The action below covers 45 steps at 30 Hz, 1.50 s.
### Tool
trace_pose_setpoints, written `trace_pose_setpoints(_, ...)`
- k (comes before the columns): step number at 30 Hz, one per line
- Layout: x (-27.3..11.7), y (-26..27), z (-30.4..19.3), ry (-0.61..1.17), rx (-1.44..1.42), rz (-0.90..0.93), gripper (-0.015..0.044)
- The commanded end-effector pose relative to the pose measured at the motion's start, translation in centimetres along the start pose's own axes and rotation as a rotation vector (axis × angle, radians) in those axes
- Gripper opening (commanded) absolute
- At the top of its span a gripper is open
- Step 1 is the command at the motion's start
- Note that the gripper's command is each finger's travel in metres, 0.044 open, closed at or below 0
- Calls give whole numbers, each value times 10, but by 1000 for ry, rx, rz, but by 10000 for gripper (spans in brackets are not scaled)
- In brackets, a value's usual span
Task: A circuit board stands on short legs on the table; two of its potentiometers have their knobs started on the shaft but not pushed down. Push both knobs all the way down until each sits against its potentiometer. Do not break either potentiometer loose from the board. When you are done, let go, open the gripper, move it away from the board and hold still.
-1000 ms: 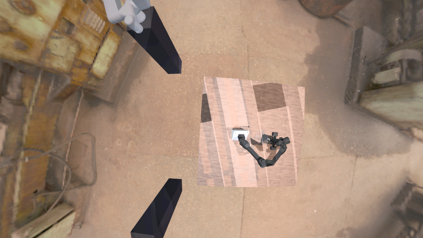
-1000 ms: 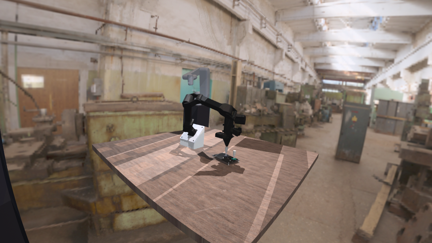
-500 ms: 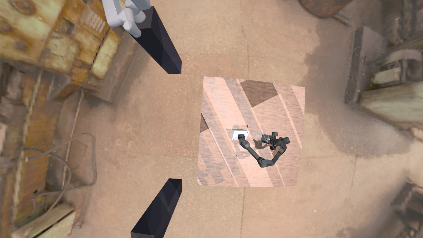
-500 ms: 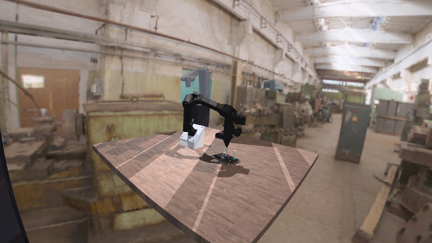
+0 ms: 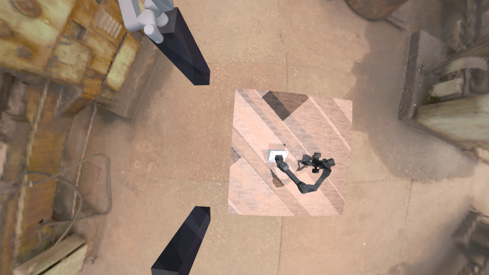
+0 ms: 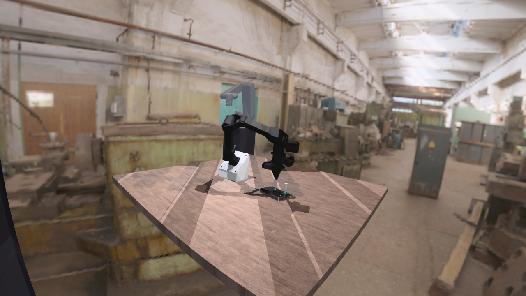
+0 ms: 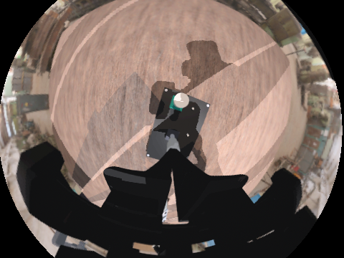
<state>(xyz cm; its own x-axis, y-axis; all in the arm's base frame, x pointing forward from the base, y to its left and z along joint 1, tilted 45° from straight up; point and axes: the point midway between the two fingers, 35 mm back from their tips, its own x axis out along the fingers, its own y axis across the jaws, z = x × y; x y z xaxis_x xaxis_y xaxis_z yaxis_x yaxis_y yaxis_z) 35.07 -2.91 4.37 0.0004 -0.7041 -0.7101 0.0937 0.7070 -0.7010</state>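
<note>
The dark circuit board [image 5: 305, 157] [image 6: 280, 197] [image 7: 158, 140] stands on the table [image 6: 227, 220] [image 7: 107, 64]. My gripper [image 6: 276, 178] [image 7: 172, 151] is shut, its joined tips pointing down at the top of the grey-white knob [image 6: 275, 183] [image 7: 172, 142] nearer the arm's base. The tips seem to touch it; its lower end is too small and shaded to judge. The other knob [image 6: 285, 186] [image 7: 181, 100] stands upright over a green potentiometer [image 6: 284, 193] [image 7: 173, 104], with a small gap below it in the exterior view. The nearer potentiometer is mostly hidden.
The arm's white base block [image 5: 272, 156] [image 6: 239, 169] stands on the table beside the board. Small pins show at the board's corners. Another grey arm [image 5: 150, 20] [image 6: 248, 97] stands on a dark pedestal [image 5: 184, 47] off the table.
</note>
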Motion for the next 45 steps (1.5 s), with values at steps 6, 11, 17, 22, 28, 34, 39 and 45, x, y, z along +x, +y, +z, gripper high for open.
trace_pose_setpoints(6,0,-1,0,1,-3,-5,0)
trace_pose_setpoints(11,2,-1,0,1,-3,-6,0)
trace_pose_setpoints(17,7,-1,0,1,-3,-6,0)
trace_pose_setpoints(22,7,-1,0,1,-3,-6,0)
trace_pose_setpoints(28,11,-1,0,1,-3,-6,0)
trace_pose_setpoints(34,13,-1,0,1,-3,-6,0)
trace_pose_setpoints(39,14,-1,0,1,-3,-6,0)
trace_pose_setpoints(45,20,-1,0,1,-3,-6,0)
